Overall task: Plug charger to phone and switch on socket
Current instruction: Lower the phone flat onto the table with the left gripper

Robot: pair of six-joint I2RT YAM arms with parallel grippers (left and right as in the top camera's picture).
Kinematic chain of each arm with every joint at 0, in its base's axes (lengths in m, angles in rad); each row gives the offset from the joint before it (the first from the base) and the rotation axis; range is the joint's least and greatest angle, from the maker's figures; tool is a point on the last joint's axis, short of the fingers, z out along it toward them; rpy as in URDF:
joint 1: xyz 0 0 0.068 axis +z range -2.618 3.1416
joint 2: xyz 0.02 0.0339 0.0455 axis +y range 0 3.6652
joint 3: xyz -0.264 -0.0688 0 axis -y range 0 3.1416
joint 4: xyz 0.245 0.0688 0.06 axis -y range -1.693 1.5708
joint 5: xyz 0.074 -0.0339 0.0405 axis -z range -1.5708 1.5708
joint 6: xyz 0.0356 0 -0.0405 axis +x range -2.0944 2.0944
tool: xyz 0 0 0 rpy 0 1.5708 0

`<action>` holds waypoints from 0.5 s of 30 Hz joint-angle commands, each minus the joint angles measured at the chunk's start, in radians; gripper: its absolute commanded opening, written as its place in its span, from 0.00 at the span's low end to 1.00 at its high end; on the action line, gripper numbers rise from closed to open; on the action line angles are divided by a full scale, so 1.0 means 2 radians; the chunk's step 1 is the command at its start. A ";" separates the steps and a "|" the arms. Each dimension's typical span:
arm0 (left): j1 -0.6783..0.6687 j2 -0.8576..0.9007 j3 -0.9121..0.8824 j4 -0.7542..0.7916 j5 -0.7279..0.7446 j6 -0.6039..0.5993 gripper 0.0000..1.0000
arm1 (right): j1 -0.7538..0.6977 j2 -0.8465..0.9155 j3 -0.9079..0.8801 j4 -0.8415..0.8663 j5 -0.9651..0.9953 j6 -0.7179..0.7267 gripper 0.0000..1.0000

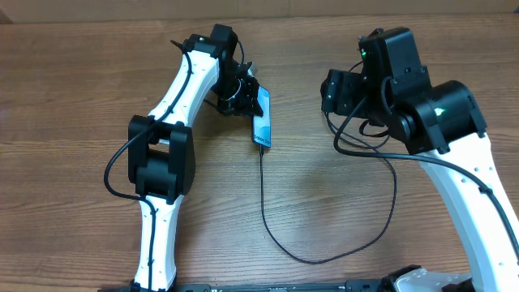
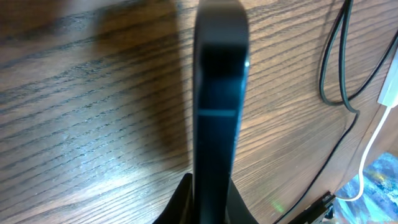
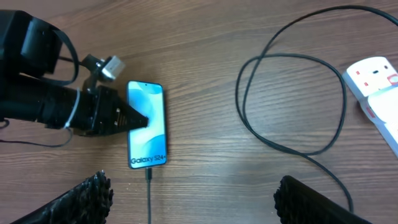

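Overhead: phone (image 1: 262,123) is held up above the table (image 1: 81,81), far side, a bit left of centre. Left gripper (image 1: 250,97) is closed on the phone's far-left edge, so it clamps the phone rather than pins it. Cable (image 1: 263,203) leaves the phone's near end, runs near, then loops right and back under the right arm (image 1: 405,89), which hides the socket. Left wrist: the held phone, seen edge-on, fills the middle. Cable and a white cord (image 2: 372,140) sit off to the right. Right wrist: cable tip meets the phone's near end. It looks seated, depth unconfirmed. Right gripper (image 3: 193,190) has jaws wide apart, holding nothing, over the table between phone and socket (image 3: 373,81) at far right. Risks, my read: reaching for the switches (image 3: 378,71) crosses the cable loop, and a snag would tug the tip out. Splayed jaws could hit the wrong switch. An off-centre push could slide the strip. Can't tell if the wall plug is in, so the switch may do nothing.
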 commanded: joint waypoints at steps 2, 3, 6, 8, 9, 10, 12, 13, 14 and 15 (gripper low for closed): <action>-0.006 0.006 0.003 0.003 0.004 -0.010 0.04 | -0.003 0.001 0.012 0.005 -0.005 0.002 0.85; -0.007 0.006 0.003 0.006 0.004 -0.010 0.04 | -0.003 0.001 0.012 0.006 -0.005 0.002 0.85; -0.010 0.007 0.003 0.015 0.005 -0.010 0.04 | -0.003 0.001 0.012 0.006 -0.005 0.002 0.85; -0.011 0.008 0.003 0.019 0.005 -0.011 0.04 | -0.003 0.001 0.012 0.006 -0.005 0.002 0.85; -0.011 0.009 0.003 0.019 0.005 -0.013 0.04 | -0.003 0.001 0.012 0.006 -0.005 0.002 0.85; -0.011 0.009 0.003 0.019 0.005 -0.013 0.04 | -0.003 0.001 0.012 0.006 -0.005 0.002 0.85; -0.011 0.009 0.003 0.018 0.005 -0.014 0.04 | -0.003 0.001 0.012 0.006 -0.005 0.002 0.85; -0.011 0.009 0.003 0.017 0.005 -0.014 0.04 | -0.003 0.001 0.012 0.007 -0.005 0.002 0.85; -0.011 0.009 0.003 0.017 0.006 -0.014 0.04 | -0.003 0.001 0.012 0.008 -0.005 0.002 0.85; -0.012 0.009 0.003 0.016 0.007 -0.014 0.04 | -0.003 0.001 0.012 0.008 -0.005 0.002 0.85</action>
